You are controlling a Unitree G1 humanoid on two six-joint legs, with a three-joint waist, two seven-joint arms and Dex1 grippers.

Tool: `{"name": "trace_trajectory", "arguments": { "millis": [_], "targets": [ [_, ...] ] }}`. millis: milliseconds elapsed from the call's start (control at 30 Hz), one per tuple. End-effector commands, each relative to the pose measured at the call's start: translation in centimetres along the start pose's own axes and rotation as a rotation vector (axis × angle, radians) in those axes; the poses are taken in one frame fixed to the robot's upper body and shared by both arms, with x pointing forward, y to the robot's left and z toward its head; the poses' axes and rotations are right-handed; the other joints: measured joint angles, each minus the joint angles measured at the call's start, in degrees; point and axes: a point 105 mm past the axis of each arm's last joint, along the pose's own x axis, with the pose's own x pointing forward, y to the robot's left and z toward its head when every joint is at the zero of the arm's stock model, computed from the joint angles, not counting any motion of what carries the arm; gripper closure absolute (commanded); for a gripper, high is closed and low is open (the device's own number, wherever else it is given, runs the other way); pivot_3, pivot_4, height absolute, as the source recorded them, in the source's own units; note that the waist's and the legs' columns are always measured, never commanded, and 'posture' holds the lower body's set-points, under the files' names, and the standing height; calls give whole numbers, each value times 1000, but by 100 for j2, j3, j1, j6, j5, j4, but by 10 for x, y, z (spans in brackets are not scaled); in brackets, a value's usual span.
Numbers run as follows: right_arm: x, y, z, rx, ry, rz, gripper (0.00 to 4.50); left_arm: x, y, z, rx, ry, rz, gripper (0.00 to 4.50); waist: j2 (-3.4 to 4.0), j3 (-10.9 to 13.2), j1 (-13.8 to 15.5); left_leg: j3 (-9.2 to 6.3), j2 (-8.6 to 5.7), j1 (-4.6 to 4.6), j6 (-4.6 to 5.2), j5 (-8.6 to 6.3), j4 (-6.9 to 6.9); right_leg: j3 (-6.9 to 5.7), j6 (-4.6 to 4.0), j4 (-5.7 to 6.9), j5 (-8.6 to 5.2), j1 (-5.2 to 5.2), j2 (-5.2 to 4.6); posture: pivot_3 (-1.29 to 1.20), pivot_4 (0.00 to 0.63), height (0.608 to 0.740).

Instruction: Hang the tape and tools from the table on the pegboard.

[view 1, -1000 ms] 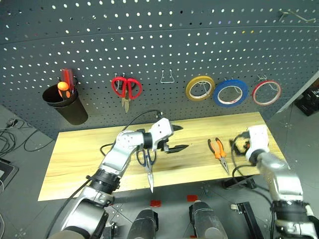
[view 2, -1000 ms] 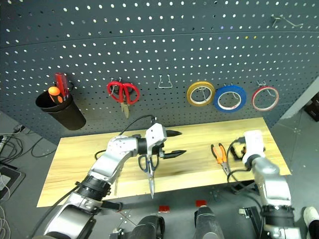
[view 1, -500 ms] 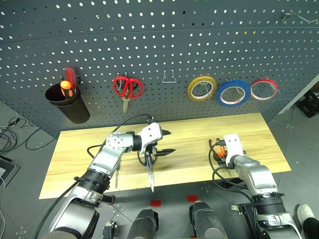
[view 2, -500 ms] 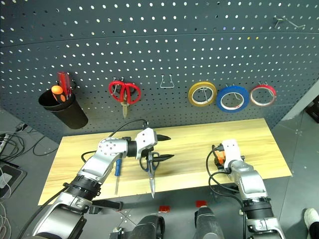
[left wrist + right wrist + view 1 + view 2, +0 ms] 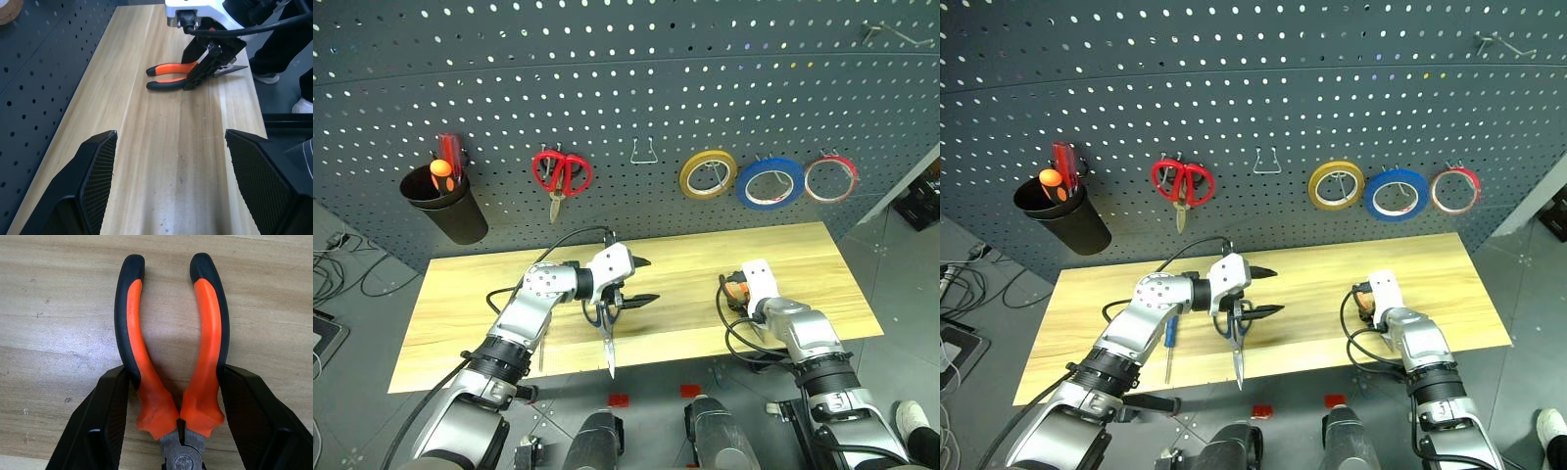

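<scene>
Grabbing the pliers [image 5: 168, 352] off the table [image 5: 460, 294]

The right gripper [image 5: 171, 426] has a finger touching each orange handle; squeeze evenly near the joint. The left gripper [image 5: 168, 183] waits wide apart.

Grey floor [image 5: 372, 250]: dark, smooth, beneath the tabletop [image 5: 470, 284]. Black cables [image 5: 342, 269] trail on floor left of tabletop. Dark equipment [image 5: 918, 201] at its right.
</scene>
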Motion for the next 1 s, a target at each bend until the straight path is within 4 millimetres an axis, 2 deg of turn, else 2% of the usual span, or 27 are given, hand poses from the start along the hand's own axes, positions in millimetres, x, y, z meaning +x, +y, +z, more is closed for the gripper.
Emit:
{"name": "trace_trajectory", "arguments": {
  "millis": [33, 133, 333, 433, 533, 633, 700, 800, 1000],
  "targets": [
    [-10, 10, 14, -49, -99, 1, 1969, -18, 6, 14, -42, -85, 72, 762, 0, 0, 3, -1, 1, 0, 0, 0, 0, -1, 0, 1, 0, -1, 0, -90, 186, 740],
    [-41, 27, 53, -68, -316, 26, 1969, -43, 6, 13, -133, -140, 145, 762, 3, 2, -36, 1, 5, -10, -1, 0, -5, 3, 0, 5, 0, -20, 1, -86, 188, 740],
    [-114, 73, 96, -26, -666, 99, 1970, -92, -4, 6, -224, -212, 354, 762, 4, -1, -30, -6, 10, -43, -2, 0, -6, 2, -1, 12, -1, -54, 2, -73, 191, 740],
    [-146, 98, 131, -67, -887, 142, 1970, -110, -1, 10, -245, -273, 517, 762, 0, -2, 40, -7, 2, -45, -1, -1, -3, 1, -1, 10, 0, -53, -5, -58, 192, 740],
    [-170, 118, 175, -92, -1093, 185, 1970, -119, 3, 17, -210, -293, 625, 762, -1, -2, 85, -10, -4, -44, -2, 0, 1, -3, -6, 13, 3, -50, -10, -41, 189, 740],
    [-190, 134, 220, -97, -1269, 219, 1970, -116, 0, 25, -172, -289, 632, 762, -11, -8, 88, -12, -5, -41, -27, 14, 0, -5, -7, 15, 4, -49, -8, -10, 180, 740],
    [-200, 140, 243, -101, -1353, 231, 1970, -114, -1, 30, -168, -299, 638, 762, -17, -12, 98, -15, -2, -41, -29, 15, -4, -8, -7, 14, 4, -52, -3, -1, 178, 740],
    [-205, 143, 270, -89, -1428, 230, 1970, -116, 6, 42, -161, -329, 671, 762, -22, -15, 115, -18, 3, -42, -31, 16, -8, -16, -8, 13, 4, -58, -1, 11, 177, 740],
    [-193, 140, 303, -98, -1493, 192, 1970, -108, 22, 66, -125, -371, 703, 762, -24, -16, 179, -12, 0, -53, -36, 20, -5, -14, -10, 19, 5, -72, 0, 33, 179, 740]
  ]
}}
